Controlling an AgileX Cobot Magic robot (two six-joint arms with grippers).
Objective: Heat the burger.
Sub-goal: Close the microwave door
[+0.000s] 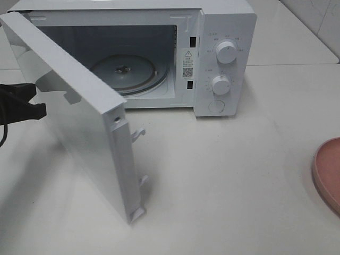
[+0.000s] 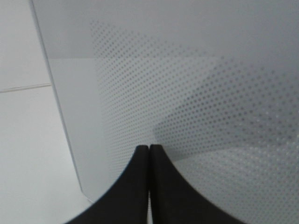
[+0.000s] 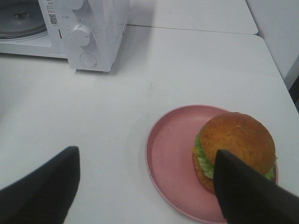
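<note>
A white box-shaped microwave [image 1: 212, 53] stands with its door [image 1: 69, 117] swung open, the closed left gripper [image 2: 149, 148] against it. The golden-brown domed burger [image 3: 236, 151] sits on a shallow pink round dish [image 3: 170, 158] at the right. The right gripper [image 3: 147, 186], spread wide above it, holds nothing; grasping the burger likely comes next.

A white table [image 1: 223, 175] spreads under even light, a seam crossing its top beyond the hand; a pale tiled wall [image 1: 313, 16] rises behind
</note>
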